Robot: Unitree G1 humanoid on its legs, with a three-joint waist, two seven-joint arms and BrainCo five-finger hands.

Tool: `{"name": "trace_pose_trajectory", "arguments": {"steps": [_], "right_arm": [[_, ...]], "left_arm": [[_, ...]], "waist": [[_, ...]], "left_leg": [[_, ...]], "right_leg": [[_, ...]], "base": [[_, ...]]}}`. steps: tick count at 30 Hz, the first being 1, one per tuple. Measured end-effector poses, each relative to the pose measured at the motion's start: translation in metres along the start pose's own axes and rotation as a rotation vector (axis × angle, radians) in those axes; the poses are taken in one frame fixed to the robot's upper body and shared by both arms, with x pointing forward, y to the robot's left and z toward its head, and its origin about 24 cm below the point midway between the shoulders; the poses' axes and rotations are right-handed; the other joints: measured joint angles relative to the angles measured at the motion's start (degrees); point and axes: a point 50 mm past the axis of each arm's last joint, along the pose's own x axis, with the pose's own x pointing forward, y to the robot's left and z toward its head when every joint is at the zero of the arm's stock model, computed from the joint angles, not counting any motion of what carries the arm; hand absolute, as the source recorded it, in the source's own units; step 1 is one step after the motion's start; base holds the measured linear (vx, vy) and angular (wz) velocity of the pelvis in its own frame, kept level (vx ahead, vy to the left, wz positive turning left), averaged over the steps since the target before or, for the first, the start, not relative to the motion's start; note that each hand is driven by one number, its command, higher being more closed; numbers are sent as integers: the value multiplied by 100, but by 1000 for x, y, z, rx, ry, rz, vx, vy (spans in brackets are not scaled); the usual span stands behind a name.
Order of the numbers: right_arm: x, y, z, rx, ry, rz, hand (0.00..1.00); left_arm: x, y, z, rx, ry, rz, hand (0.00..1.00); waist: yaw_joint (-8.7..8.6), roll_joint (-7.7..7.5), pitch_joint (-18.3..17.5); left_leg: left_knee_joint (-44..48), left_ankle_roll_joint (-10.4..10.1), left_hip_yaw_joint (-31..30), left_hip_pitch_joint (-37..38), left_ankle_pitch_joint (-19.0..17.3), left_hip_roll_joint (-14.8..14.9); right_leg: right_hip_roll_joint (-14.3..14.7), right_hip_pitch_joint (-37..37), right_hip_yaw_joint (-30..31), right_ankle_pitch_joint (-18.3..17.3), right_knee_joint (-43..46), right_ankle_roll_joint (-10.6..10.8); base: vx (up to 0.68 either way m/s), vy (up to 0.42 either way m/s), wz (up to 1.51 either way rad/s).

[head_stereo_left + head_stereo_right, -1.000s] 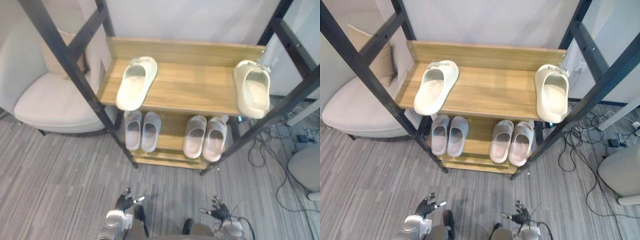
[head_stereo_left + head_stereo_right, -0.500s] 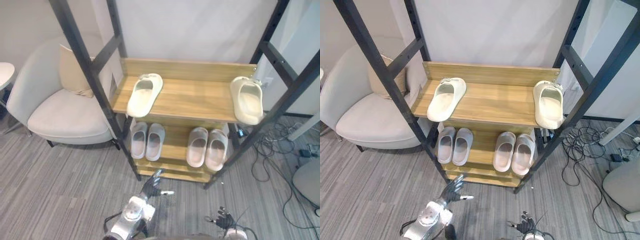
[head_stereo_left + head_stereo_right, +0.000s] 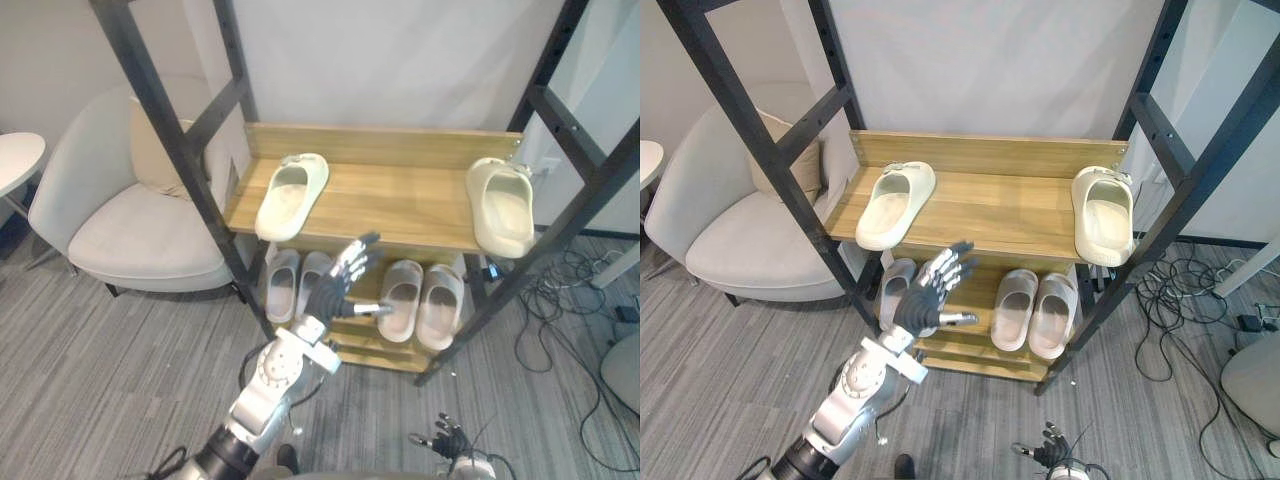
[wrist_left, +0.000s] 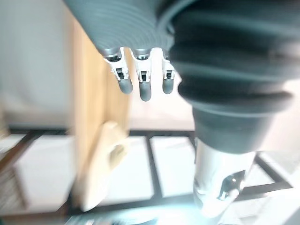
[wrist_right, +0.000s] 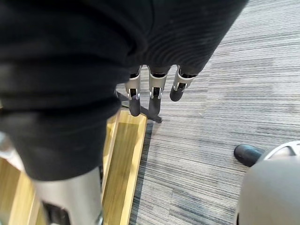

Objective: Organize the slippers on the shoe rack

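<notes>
Two cream slippers lie far apart on the rack's top wooden shelf (image 3: 400, 190): one at the left (image 3: 290, 196), one at the right end (image 3: 503, 205), which overhangs the front edge. Below, a grey pair (image 3: 283, 283) and a pinkish pair (image 3: 420, 300) sit side by side on the lower shelf. My left hand (image 3: 340, 290) is raised in front of the lower shelf, open, fingers spread, holding nothing; it partly covers the grey pair. The left wrist view shows its straight fingers (image 4: 140, 79) and a cream slipper (image 4: 101, 173) past them. My right hand (image 3: 445, 440) hangs low near the floor, open.
Slanted black frame posts (image 3: 180, 150) flank the rack on both sides. A beige armchair (image 3: 130, 230) with a cushion stands to the left, and a round white table (image 3: 15, 160) beyond it. Loose cables (image 3: 590, 290) lie on the striped grey floor at the right.
My left arm has risen from near the floor to the height of the lower shelf, fingers spread. The right hand stays low. The camera has shifted slightly.
</notes>
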Motion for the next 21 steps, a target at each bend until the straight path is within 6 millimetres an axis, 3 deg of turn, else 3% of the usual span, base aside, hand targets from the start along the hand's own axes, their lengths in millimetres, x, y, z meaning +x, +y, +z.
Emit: {"name": "trace_pose_trajectory", "arguments": {"steps": [4, 5, 6, 11, 13, 17, 21], "right_arm": [[0, 0, 0, -1, 0, 4, 0], [0, 0, 0, -1, 0, 9, 0], [0, -1, -1, -3, 4, 18, 0], [0, -3, -2, 1, 9, 21, 0], [0, -3, -1, 2, 8, 25, 0], [-1, -3, -3, 2, 14, 26, 0], [0, -3, -3, 2, 17, 32, 0]], "left_arm": [[17, 24, 15, 101, -72, 73, 0], [23, 36, 17, 150, -74, 112, 0], [34, 75, 26, 272, -70, 227, 0], [44, 99, 38, 389, -75, 272, 0], [52, 129, 44, 515, -20, 332, 0], [53, 167, 65, 615, -3, 457, 0], [43, 190, 65, 685, 77, 504, 0]], "waist": [[-18, -27, -31], [-49, -28, -30], [-190, -48, -22], [-229, -116, -42], [-264, -116, -42], [-312, -131, -32], [-311, -135, -24]], "left_leg": [[-1, -26, 80, 48, -22, 29], [-1, -26, 108, 50, -23, 32], [-1, -31, 187, 56, -60, 23], [1, -32, 283, 45, -95, 9], [1, -32, 302, 50, -95, 15], [30, -48, 348, 48, -120, 17], [32, -52, 450, 37, -125, 21]], "right_leg": [[35, 36, 73, 34, -90, -14], [39, 32, 102, 50, -113, -5], [39, 26, 181, 136, -207, 0], [46, 30, 256, 232, -372, 15], [53, 26, 274, 236, -375, 12], [53, 2, 325, 236, -388, 13], [50, -73, 434, 243, -383, 7]], "base": [[-11, -5, -11], [-26, 27, -23], [-21, 33, -26], [4, 19, -12], [-3, 5, -5], [9, 8, -6], [1, 13, -14]]}}
